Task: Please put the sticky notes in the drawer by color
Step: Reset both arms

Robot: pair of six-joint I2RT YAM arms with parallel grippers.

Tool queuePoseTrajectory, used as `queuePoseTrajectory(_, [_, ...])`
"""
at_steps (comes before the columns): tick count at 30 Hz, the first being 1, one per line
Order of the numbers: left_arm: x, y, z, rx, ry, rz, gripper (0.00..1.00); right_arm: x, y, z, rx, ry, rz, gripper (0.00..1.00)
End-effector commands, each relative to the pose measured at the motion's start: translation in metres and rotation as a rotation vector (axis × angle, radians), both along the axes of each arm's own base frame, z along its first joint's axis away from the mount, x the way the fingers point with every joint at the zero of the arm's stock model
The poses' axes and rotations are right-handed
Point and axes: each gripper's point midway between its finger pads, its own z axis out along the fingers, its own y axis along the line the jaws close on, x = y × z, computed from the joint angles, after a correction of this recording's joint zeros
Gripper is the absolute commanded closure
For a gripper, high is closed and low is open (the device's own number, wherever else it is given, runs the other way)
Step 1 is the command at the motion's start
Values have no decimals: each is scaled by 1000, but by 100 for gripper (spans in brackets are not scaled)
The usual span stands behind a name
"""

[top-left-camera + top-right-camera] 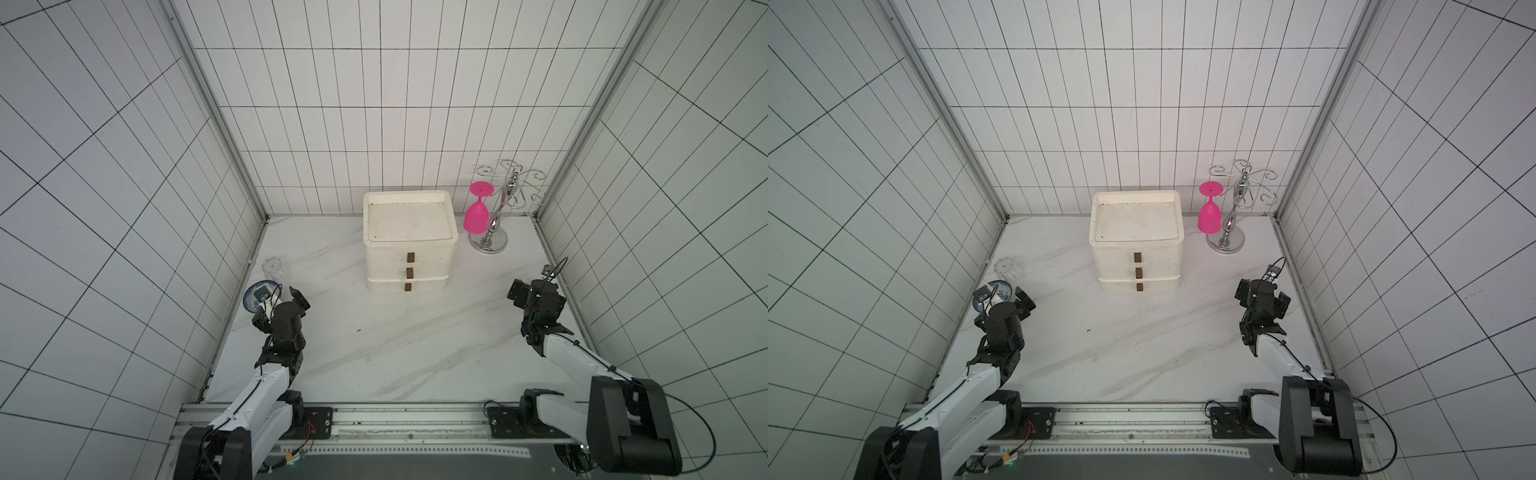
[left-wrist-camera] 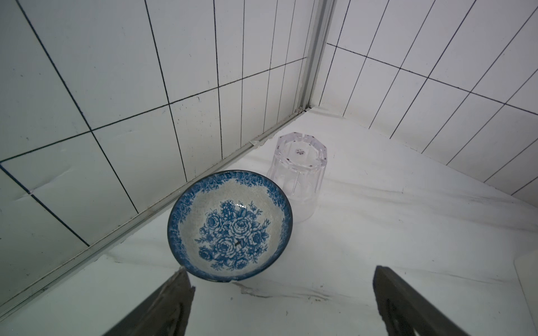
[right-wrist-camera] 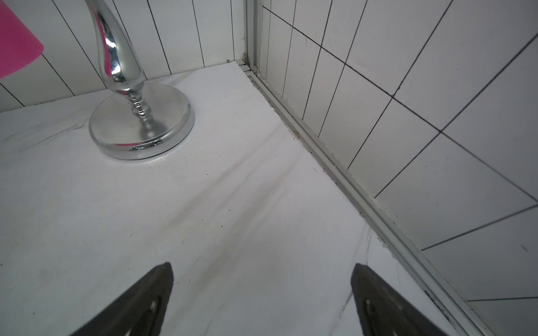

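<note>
The left hand (image 2: pixel 281 269) hovers over the marble desk (image 1: pixel 374 353) near the left wall, jaws wide and holding nothing. Just ahead of it are a blue floral bowl (image 2: pixel 230 227) and an upturned clear glass (image 2: pixel 300 174). The right hand (image 3: pixel 262 265), equally wide and empty, hovers near the right wall. Farther back, mid-desk near the rear wall, stands the drawer (image 1: pixel 409 245), all three drawers shut. To its right a pink goblet (image 1: pixel 476 216) hangs upside down from a chrome rack (image 1: pixel 494 226).

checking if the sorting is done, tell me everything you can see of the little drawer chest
The drawer chest is a cream-white, plastic-looking box, upright near the back wall on the marble-look table. Its three stacked drawers all look shut, each with a small brown tab handle facing the robot. The shallow rimmed lid is scuffed and holds nothing. Only the table touches it.
</note>
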Motion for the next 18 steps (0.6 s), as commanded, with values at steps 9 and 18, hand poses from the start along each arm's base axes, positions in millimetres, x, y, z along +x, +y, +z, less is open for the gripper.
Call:
queuePoseTrajectory(9, [80, -22, 13, 74, -89, -249, 1, 33, 19, 0, -45, -146, 156, 1])
queuePoseTrajectory(18, [116, -42, -15, 87, 13, -388, 1, 57, 22, -24, -12, -52, 201, 2])
